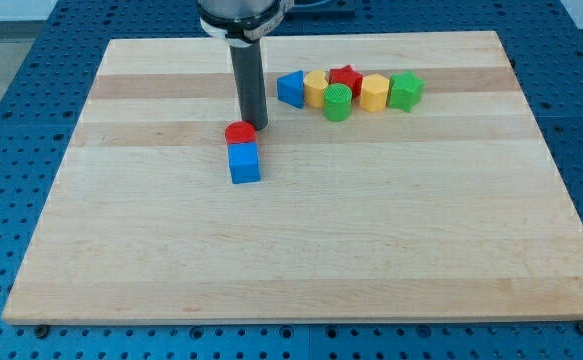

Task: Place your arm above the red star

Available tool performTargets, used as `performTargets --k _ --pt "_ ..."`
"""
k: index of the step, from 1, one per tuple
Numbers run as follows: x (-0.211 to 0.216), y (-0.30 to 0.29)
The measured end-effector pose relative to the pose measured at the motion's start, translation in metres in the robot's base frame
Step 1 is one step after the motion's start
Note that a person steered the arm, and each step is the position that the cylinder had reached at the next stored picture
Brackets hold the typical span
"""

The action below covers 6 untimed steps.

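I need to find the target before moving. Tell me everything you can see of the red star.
The red star is a small, glossy, plastic-looking block lying flat near the view's top, at the back of a cluster. The green cylinder hides its front; a yellow block sits at its left and another yellow block at its right, seemingly touching. My tip is well off to its left, by the red cylinder.

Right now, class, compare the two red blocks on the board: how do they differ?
The red star sits in the row at the view's top, wedged among other blocks; the red cylinder stands apart, touching only the blue cube, with my tip beside it. Star is pointed, cylinder round. Both are red.
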<state>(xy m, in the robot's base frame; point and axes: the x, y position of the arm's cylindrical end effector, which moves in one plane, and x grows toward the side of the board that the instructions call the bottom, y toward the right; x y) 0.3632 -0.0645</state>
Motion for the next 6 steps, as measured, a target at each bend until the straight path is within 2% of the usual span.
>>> performTargets --k 3,4,6 --pt "-0.097 0.005" --pt "-0.109 0.041" --pt "-0.107 0.14"
